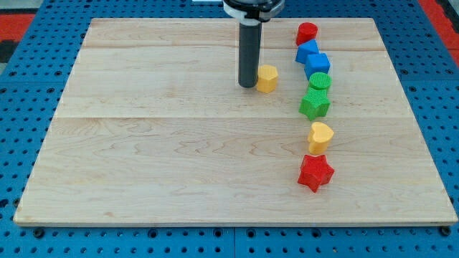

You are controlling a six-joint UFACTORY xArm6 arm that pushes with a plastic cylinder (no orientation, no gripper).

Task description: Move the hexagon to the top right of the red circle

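Camera view shows my tip [248,84] planted on the wooden board [143,143] in its upper middle, with the yellow hexagon [267,78] just beside it on the view's right, so close that rod and block look to be touching, though I cannot tell for certain. I have no jaws to open or close; my rod is a plain dark cylinder and holds nothing. The red circle [307,32] sits near the board's top edge, up and to the view's right of the hexagon, well apart from it. Below the red circle a column of blocks runs down the view's right side: two blue blocks [313,57] pressed together, then a green circle [320,81] touching a green star [314,104] beneath it, then a yellow heart [320,134], and lowest a red star [315,172]. The hexagon lies to the view's left of this column, about level with the green circle.
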